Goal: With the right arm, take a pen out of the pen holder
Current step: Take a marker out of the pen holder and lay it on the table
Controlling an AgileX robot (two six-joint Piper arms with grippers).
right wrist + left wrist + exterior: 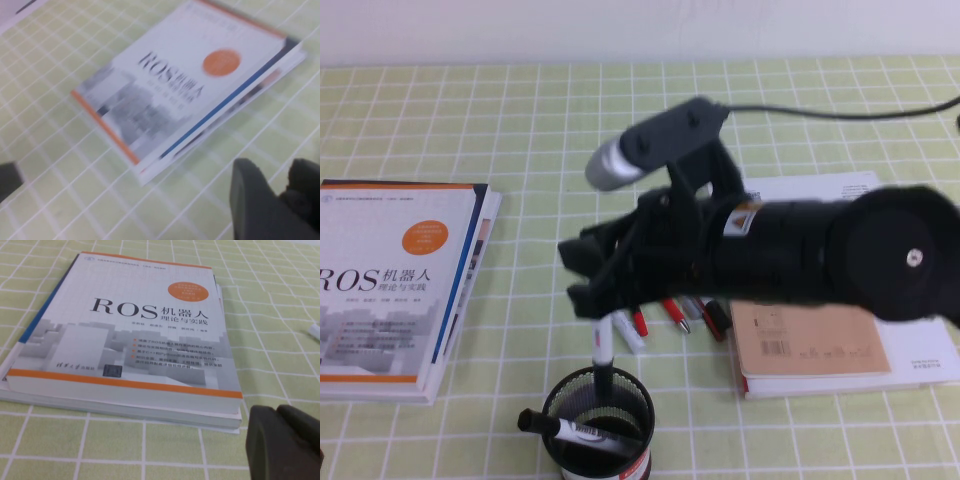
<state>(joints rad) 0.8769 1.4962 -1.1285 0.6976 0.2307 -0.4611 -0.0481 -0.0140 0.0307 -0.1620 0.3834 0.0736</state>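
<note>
Your R gripper [585, 275] sits mid-table, just above the holder [605, 467], with its arm [800, 250] reaching in from the right. The jaws are nearly closed and look clamped on the top end of a pen [603, 345]. The pen hangs upright: white upper barrel, black lower part. Its bottom end is inside the holder's mouth, so it's not out yet. The holder is black mesh, at the near edge, approx centre. A 2nd marker [575, 430] lies tilted across its rim, one end poking out to the left. Behind the holder, partly under the arm, a few loose pens [675, 312] lie flat on the cloth [520, 120], red & white. The ROS book [390, 280] is on the left, well apart from the holder. A tan notebook [810, 340] is on the right, on a white booklet [920, 350]. Your L gripper [280, 440] is low, near the book's near corner. Open or closed, can't tell.
</note>
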